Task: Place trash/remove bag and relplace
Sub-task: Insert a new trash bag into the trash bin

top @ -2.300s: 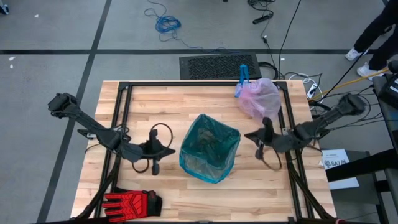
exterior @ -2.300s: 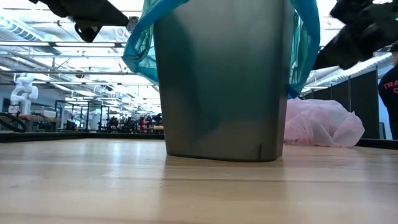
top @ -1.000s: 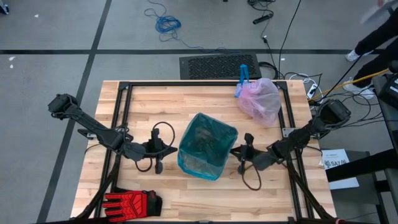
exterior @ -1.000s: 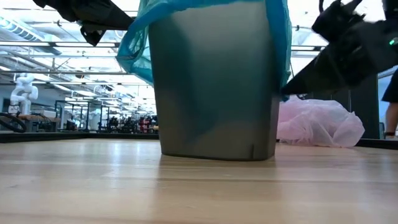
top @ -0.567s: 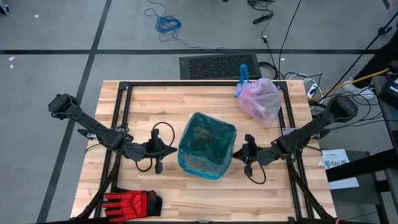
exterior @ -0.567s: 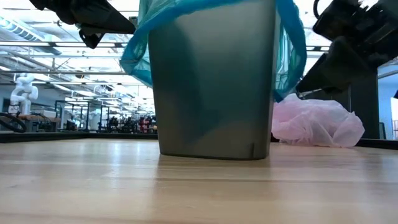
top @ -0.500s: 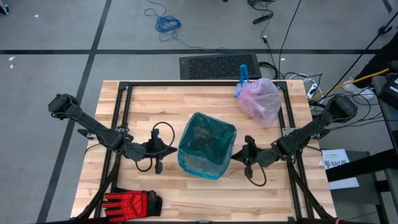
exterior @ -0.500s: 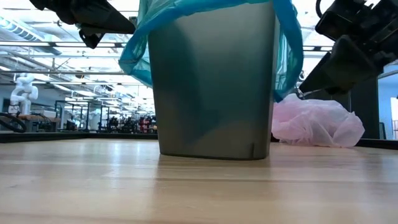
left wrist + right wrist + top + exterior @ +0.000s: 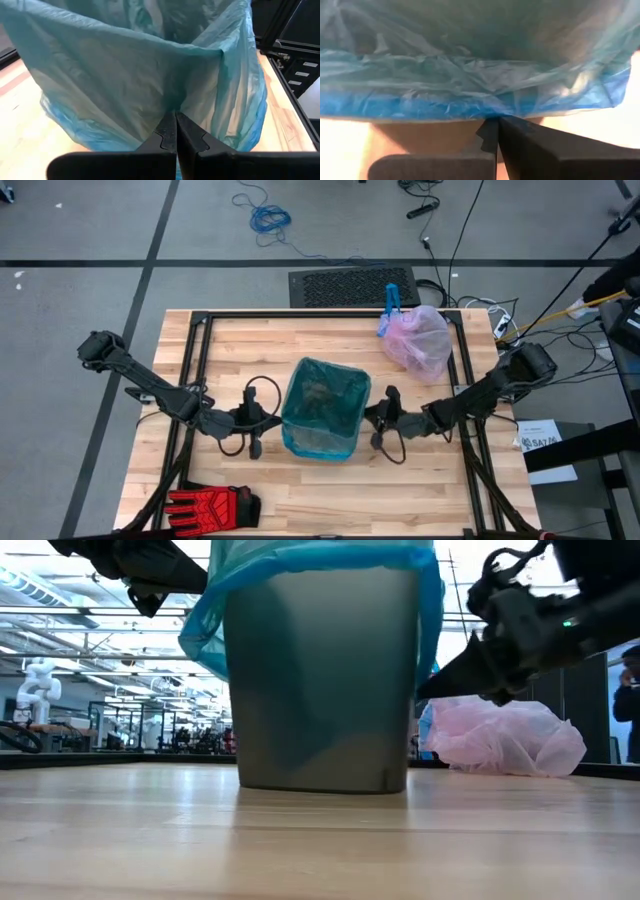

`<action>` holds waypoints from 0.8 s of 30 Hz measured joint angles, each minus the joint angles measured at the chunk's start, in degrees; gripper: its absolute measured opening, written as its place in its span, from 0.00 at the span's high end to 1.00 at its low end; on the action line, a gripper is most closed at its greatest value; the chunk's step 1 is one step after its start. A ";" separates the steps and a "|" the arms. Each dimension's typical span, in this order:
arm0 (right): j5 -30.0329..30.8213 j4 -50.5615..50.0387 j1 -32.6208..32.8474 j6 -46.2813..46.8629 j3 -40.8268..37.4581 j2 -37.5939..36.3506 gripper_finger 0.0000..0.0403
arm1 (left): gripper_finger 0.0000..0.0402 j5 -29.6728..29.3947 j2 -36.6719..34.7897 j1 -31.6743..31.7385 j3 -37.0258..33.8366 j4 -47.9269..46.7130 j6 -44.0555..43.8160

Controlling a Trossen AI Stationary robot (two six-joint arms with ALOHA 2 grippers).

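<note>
On the pale wood table (image 9: 300,490), both pairs of closed fingers flank the teal-lined bin (image 9: 322,408).

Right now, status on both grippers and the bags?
Left gripper shut beside the bin. Right gripper shut, at the teal bag's overhang. Teal bag lines the bin; pink bag lies at the table's far right. Nothing blocking.

The teal-green bag (image 9: 322,420) lines my grey bin at the table's middle, its translucent rim folded down over the outside and bunched lower on the left. The pale lilac-pink bag (image 9: 418,340) lies slumped and full near the far right corner, its blue tie (image 9: 390,305) pointing far-left.
</note>
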 joint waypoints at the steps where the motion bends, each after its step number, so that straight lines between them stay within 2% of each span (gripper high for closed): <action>1: 0.01 0.35 -1.03 -0.74 0.00 -0.03 1.00 | 1.00 -0.02 0.00 0.00 0.00 0.01 0.06; 5: -0.04 -1.44 -3.78 -4.52 0.00 -1.89 1.00 | 1.00 -0.04 0.00 0.00 0.00 0.02 0.06; 8: -1.60 -6.36 -4.54 -6.19 0.00 -5.48 1.00 | 1.00 -0.09 0.00 0.00 0.00 0.01 0.12; 14: -3.08 -21.75 -3.32 -8.18 0.00 -17.19 1.00 | 1.00 -0.43 0.00 0.57 0.00 1.52 3.17; 17: -5.02 -29.10 -2.59 -7.61 0.00 -23.30 1.00 | 1.00 2.18 0.00 2.44 0.00 3.77 3.60; 21: -9.06 -35.71 -0.89 -5.43 0.00 -29.92 1.00 | 1.00 3.52 0.00 3.04 -0.01 4.97 3.66; 24: -9.48 -39.84 1.02 -3.72 0.00 -33.70 1.00 | 1.00 3.63 1.02 3.28 -0.02 6.51 3.58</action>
